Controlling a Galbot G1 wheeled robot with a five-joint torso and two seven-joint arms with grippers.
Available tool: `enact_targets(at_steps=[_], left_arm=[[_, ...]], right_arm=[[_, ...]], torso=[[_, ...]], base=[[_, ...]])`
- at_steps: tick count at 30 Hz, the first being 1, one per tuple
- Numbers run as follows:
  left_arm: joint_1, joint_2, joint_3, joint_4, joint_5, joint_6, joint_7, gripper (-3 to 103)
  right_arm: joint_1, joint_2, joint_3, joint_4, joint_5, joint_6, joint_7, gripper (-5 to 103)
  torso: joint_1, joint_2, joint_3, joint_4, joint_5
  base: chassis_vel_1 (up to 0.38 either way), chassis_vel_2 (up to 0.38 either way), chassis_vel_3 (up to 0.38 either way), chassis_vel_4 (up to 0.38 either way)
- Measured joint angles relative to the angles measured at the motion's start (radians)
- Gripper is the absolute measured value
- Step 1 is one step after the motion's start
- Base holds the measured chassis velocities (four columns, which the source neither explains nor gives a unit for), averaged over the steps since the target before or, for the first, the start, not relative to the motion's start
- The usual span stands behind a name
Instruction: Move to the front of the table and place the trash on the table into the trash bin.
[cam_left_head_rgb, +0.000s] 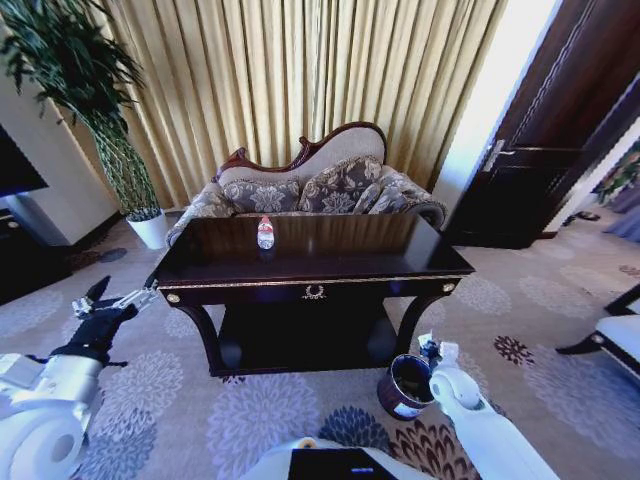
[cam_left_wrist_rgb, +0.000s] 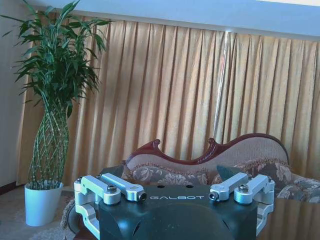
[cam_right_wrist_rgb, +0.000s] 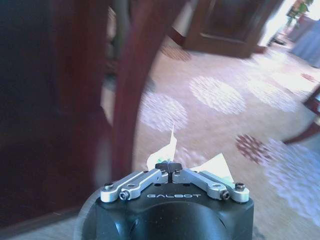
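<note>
R gripper (cam_right_wrist_rgb: 171, 166) fingers pinched on crumpled white paper (cam_right_wrist_rgb: 167, 148), just above dk brown bin (cam_left_head_rgb: 405, 385) by bench (cam_left_head_rgb: 330, 255) front-R leg | clear bottle (cam_left_head_rgb: 265, 233), red-white label, upright on bench | L gripper (cam_left_wrist_rgb: 176, 195) fingers wide apart, holding nothing, off bench L corner

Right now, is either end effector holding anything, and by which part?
The right end effector is shut on a crumpled white paper piece, pinched at its lower edge, above the trash bin. The left end effector is open, holding nothing.
</note>
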Motion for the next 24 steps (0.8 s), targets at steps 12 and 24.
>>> enact_targets(at_steps=[12, 24], left_arm=[[0.001, -0.002, 0.002, 0.000, 0.002, -0.001, 0.007, 100], [0.002, -0.004, 0.000, 0.000, 0.003, -0.001, 0.010, 100]], right_arm=[[0.070, 0.038, -0.036, -0.168, -0.076, 0.039, -0.026, 0], [0.072, 0.064, -0.046, -0.166, -0.118, 0.034, -0.035, 27]], torso=[[0.000, 0.000, 0.000, 0.0002, -0.0002], [0.000, 0.000, 0.000, 0.0001, -0.0003]], base=[[0.000, 0.000, 0.000, 0.000], [0.000, 0.000, 0.000, 0.000]])
